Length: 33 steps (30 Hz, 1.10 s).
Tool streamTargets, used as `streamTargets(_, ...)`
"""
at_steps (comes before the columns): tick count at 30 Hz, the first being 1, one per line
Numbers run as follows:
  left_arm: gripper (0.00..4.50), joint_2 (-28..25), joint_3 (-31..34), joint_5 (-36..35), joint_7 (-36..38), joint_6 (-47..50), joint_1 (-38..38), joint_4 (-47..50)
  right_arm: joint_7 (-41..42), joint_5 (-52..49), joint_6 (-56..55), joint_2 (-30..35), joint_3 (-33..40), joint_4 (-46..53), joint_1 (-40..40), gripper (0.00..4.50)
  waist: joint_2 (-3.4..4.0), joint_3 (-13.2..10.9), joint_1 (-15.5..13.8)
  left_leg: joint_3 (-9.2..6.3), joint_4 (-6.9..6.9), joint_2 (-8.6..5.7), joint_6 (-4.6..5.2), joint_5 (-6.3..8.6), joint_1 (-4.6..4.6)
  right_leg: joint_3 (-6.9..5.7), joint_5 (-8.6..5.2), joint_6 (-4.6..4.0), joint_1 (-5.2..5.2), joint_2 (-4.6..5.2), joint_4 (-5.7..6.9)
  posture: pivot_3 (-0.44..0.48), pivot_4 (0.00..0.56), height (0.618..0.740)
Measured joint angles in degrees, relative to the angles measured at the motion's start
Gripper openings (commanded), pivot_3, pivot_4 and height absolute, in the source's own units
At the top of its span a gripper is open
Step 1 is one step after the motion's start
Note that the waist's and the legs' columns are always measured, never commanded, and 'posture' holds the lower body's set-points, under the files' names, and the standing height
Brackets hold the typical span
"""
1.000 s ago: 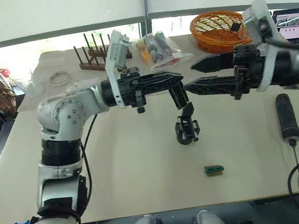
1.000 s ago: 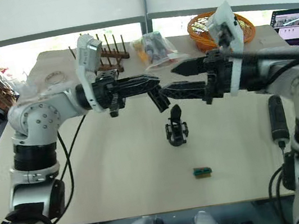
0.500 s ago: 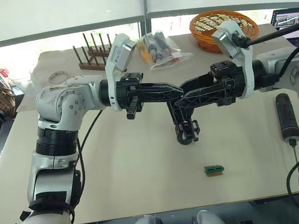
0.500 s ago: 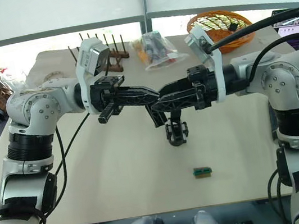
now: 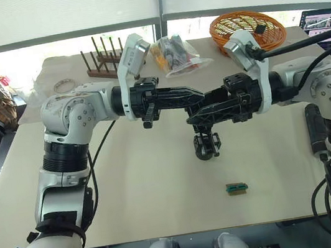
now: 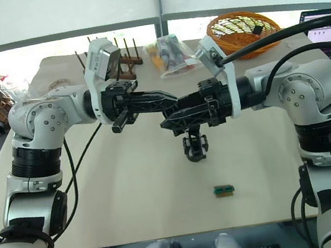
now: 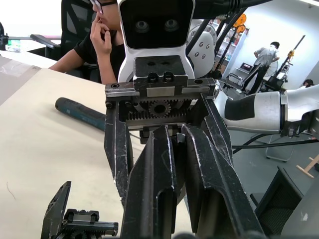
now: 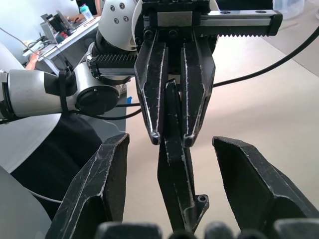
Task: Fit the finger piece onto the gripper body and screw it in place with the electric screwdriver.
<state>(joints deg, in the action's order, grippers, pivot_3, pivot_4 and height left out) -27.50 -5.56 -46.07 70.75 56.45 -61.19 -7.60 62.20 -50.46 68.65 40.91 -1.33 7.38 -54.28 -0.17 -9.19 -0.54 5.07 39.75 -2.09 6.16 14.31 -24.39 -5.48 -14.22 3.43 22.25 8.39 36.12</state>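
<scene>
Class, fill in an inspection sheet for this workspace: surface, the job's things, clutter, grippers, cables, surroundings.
Surface: beige table, bare at the front.
Job's things: finger piece in the air; gripper body on the table; electric screwdriver lying flat.
Clutter: small green block, orange basket, wooden rack, plastic bag.
Grippers: left gripper clamps the finger piece; right gripper open around it.
Cables: black cable off the right wrist.
Surroundings: seated person.
</scene>
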Motion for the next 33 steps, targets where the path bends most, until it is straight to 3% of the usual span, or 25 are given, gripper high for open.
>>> streamTargets(7,0.00,-0.15,0.02,1.44,0.57,-0.94,0.05,0.01,0.42,0.80,-1.67,0.27,-0.21,-0.33,-0.50,0.43,0.00,0.00,0.00,0.01,0.00,-0.01,0.00,0.00,0.00,-0.01,0.00,0.00,0.00,0.00,0.00,0.000,0.150,0.740)
streamTargets(14,0.00,-0.07,-0.47,2.68,1.57,-1.47,0.05,0.01,0.83,1.98,-2.95,0.44,-0.34,0.93,0.51,0.34,0.00,0.00,0.00,0.01,0.00,0.00,0.00,0.00,0.00,-0.01,0.00,0.00,0.00,0.00,0.00,0.000,0.150,0.740)
streamTargets(20,2.65,-2.25,-2.16,4.96,5.15,-4.22,1.19,0.34,1.07,2.61,-5.89,1.27,-0.10,2.45,3.76,0.34,0.00,0.00,0.08,0.02,-0.01,0.00,0.00,0.00,0.01,-0.01,0.00,0.00,0.00,0.00,-0.01,0.000,0.150,0.740)
streamTargets(24,4.49,-6.77,-5.50,12.34,10.34,-15.73,5.18,0.37,1.53,4.83,-10.84,2.90,0.10,4.54,7.92,0.34,0.00,0.00,0.09,0.07,-0.02,0.00,-0.01,0.00,0.05,0.00,0.00,0.00,0.00,-0.01,-0.04,0.000,0.150,0.740)
streamTargets(28,4.50,-7.75,-10.00,22.87,11.75,-31.27,12.44,-3.09,2.19,7.27,-16.48,4.48,0.63,6.18,13.36,0.34,0.00,0.00,-0.26,0.06,0.05,-0.02,0.00,0.00,0.03,-0.01,0.00,0.00,-0.02,0.02,-0.15,0.000,0.150,0.740)
streamTargets(33,4.50,-1.76,-14.79,34.08,7.61,-48.21,16.77,-12.91,3.76,11.84,-24.49,5.59,0.53,7.30,20.07,0.34,-0.01,-0.01,-0.78,0.06,0.11,-0.04,0.04,0.03,-0.04,0.01,0.00,0.00,0.00,0.07,-0.19,0.000,0.150,0.740)
